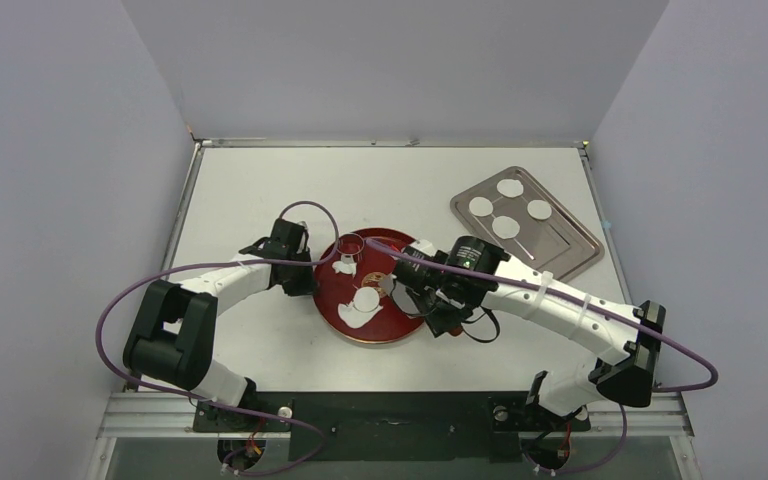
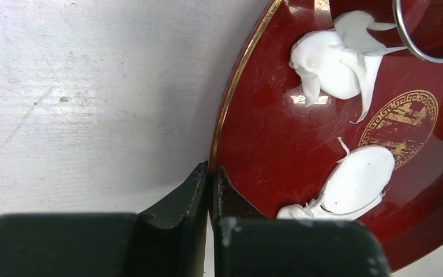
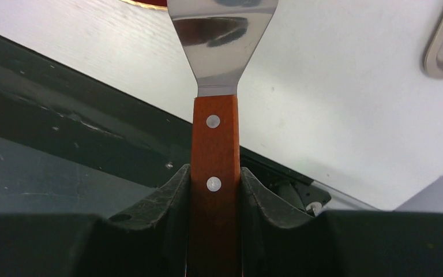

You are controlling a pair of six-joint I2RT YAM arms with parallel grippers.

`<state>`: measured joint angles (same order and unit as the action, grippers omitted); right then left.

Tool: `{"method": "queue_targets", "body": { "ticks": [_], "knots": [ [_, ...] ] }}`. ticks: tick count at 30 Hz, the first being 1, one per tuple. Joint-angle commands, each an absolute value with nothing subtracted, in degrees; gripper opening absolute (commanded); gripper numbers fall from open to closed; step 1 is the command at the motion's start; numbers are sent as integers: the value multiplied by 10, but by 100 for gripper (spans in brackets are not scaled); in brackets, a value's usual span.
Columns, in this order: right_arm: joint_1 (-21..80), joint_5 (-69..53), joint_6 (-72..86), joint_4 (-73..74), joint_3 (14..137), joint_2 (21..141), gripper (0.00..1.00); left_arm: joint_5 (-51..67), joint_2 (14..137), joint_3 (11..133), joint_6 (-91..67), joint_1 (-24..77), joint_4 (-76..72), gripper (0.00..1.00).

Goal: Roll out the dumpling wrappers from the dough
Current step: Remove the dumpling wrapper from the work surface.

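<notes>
A red round plate point(image 1: 400, 325) lies mid-table. On it are a round white wrapper point(image 1: 366, 298) with ragged dough scraps point(image 1: 351, 316) at its near edge, and a lump of dough point(image 1: 343, 266) beside a metal ring cutter point(image 1: 352, 245). In the left wrist view the wrapper point(image 2: 360, 179), the dough lump point(image 2: 329, 60) and the ring point(image 2: 415, 49) show on the plate point(image 2: 265, 133). My left gripper point(image 1: 316, 272) point(image 2: 210, 171) is shut on the plate's left rim. My right gripper point(image 1: 422, 292) point(image 3: 214, 173) is shut on the wooden handle of a metal spatula point(image 3: 214, 133), whose blade point(image 1: 392, 284) is over the plate's right side.
A steel tray point(image 1: 570, 250) at the back right holds several round wrappers point(image 1: 506, 227). Grey walls stand on three sides. The black table edge point(image 3: 92, 133) runs below the spatula in the right wrist view.
</notes>
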<state>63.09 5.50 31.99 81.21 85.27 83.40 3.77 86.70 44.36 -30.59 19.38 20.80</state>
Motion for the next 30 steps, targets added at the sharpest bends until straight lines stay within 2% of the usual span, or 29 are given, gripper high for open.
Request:
{"method": "queue_targets", "body": {
  "ticks": [1, 4, 13, 23, 25, 30],
  "knots": [
    [631, 80, 350, 830, 834, 793, 0, 38, 859, 444, -291, 188, 198, 0],
    [630, 74, 348, 839, 825, 788, 0, 46, 867, 458, -271, 187, 186, 0],
    [628, 66, 305, 842, 824, 803, 0, 103, 916, 532, -76, 183, 212, 0],
    [609, 42, 248, 836, 874, 840, 0, 160, 1085, 727, 39, 169, 314, 0],
    [598, 32, 236, 838, 880, 842, 0, 174, 1116, 773, 46, 167, 330, 5],
    [571, 12, 209, 842, 886, 845, 0, 226, 1160, 852, 52, 161, 356, 29]
  ]
}}
